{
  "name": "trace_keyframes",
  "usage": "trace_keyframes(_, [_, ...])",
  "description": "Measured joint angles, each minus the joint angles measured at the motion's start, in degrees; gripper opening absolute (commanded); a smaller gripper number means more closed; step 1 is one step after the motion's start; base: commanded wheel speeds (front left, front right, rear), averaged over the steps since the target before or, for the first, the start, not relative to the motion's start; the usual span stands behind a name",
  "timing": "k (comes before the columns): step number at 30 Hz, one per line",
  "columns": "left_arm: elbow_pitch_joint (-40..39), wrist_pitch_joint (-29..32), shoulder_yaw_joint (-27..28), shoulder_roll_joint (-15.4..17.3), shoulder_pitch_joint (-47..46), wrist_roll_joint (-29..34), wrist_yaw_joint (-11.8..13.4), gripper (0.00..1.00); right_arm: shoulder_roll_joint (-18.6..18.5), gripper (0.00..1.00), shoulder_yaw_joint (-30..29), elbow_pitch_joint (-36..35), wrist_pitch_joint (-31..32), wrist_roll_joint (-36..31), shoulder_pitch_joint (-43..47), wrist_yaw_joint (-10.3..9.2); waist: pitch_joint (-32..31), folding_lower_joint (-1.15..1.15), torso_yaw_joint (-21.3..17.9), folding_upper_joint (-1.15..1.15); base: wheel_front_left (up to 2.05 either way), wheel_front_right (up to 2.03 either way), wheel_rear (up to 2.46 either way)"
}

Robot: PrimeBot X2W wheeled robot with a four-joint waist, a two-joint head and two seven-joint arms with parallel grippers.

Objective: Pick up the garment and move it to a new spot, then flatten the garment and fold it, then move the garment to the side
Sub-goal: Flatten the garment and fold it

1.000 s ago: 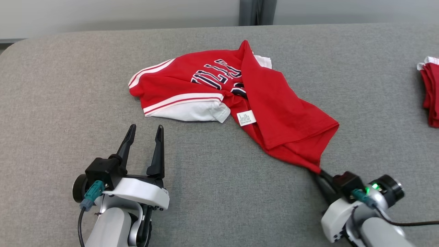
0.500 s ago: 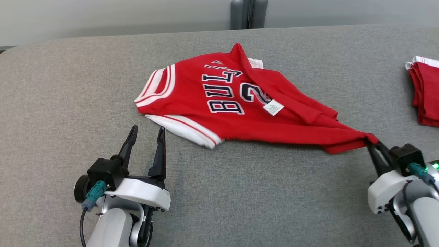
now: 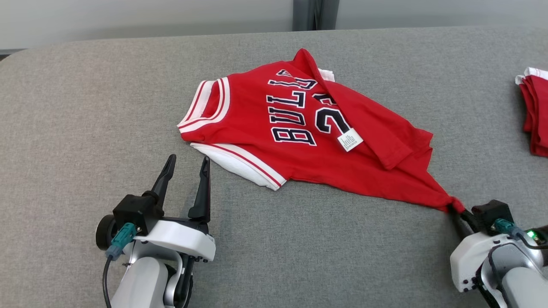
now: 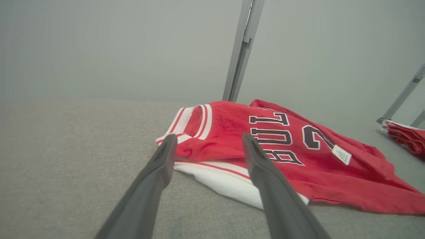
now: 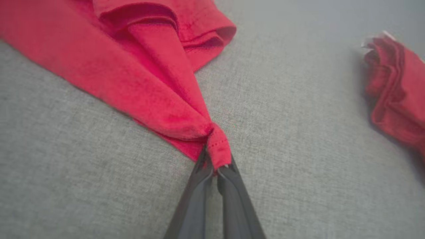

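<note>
Bottom right of the head view, your right gripper (image 3: 453, 210) is pinched tight on one corner of the jersey (image 3: 317, 141), with the cloth bunched to a point right at the tips. Bottom left, your left gripper (image 3: 189, 159) has its fingers spread wide, holding nothing, just short of the white sleeve (image 3: 233, 161). The jersey lies mid-frame on the table (image 3: 85, 107). Its long axis runs from the collar at upper left down to that pinched corner, and it's rumpled, with a fold across the number. I'd say your left arm is nearer the collar end for flattening. Off at the right edge, a red pile (image 3: 535, 111) lies well apart.
</note>
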Motion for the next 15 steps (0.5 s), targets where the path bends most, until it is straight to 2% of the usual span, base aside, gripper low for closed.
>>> trace_keyframes(1, [0.1, 0.0, -0.13, 0.03, -0.13, 0.0, 0.0, 1.0, 0.38, 1.0, 0.43, 0.24, -0.01, 0.6, 0.17, -0.01, 0.0, 0.0, 0.08, 0.0, 0.0, 0.0, 0.0])
trace_keyframes(6, [0.87, 0.0, -0.37, 0.01, -0.09, 0.01, -0.11, 1.0, 1.88, 1.0, 0.46, -0.56, -1.0, 4.15, 0.04, 0.0, -0.71, 0.0, 0.1, 0.0, 0.0, 0.0, 0.0])
trace_keyframes(9, [1.42, 0.0, -0.35, 0.02, 0.45, 0.03, -0.23, 1.0, 3.42, 1.0, 0.37, -3.22, -2.23, 6.08, 0.13, -0.01, -1.42, 0.0, -0.17, 0.0, 0.0, 0.0, 0.0])
trace_keyframes(15, [2.14, 0.01, -0.86, 0.0, 0.74, 0.13, -0.38, 1.0, 5.44, 1.0, 0.21, -10.76, -7.33, 5.93, 0.59, -0.01, -2.55, 0.0, -1.3, 0.0, 0.0, 0.0, 0.0])
